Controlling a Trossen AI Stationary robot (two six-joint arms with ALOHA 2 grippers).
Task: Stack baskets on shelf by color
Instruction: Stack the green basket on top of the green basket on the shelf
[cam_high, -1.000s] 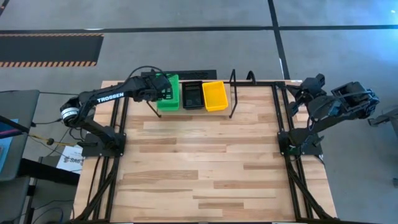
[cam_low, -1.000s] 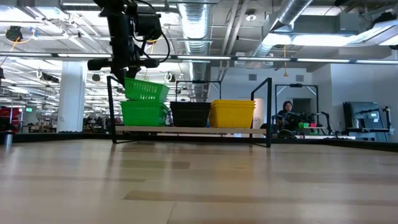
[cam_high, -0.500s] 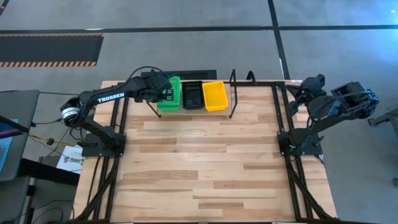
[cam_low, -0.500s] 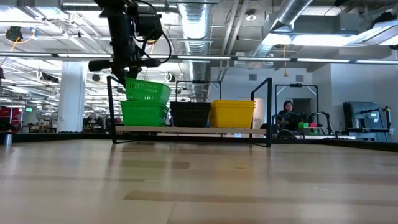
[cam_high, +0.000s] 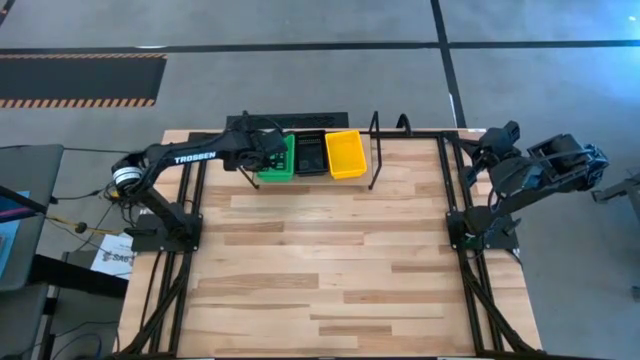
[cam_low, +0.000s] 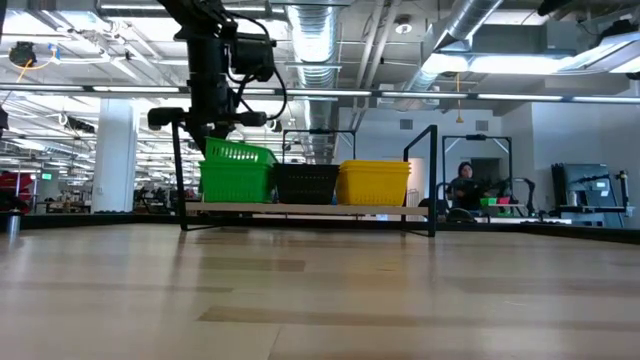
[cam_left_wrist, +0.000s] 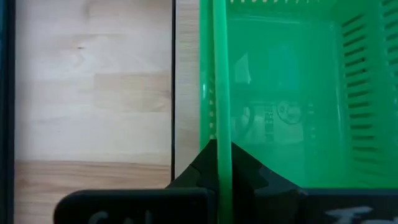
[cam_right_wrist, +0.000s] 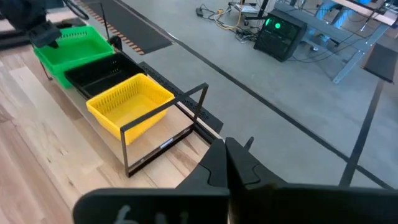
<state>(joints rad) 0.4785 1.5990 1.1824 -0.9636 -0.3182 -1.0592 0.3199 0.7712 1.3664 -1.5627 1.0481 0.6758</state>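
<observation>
Left claw (cam_left_wrist: 221, 163) clamped on green basket (cam_high: 279, 160) rim atop shelf (cam_low: 300, 208) at table's far edge; right claw (cam_right_wrist: 227, 165) closed, empty, above the table's far right corner.

You are looking at a light wood tabletop (cam_high: 330, 270) lying under everything, its planks showing in mixed tones. A grey floor (cam_high: 300, 80) is running beyond it, crossed by dark lines, with a black-and-orange hazard strip (cam_high: 80, 100) lying at the far left. In the low view, a person (cam_low: 462, 186) is sitting at a desk in the room behind, and ducts (cam_low: 320, 40) are running along the ceiling.
</observation>
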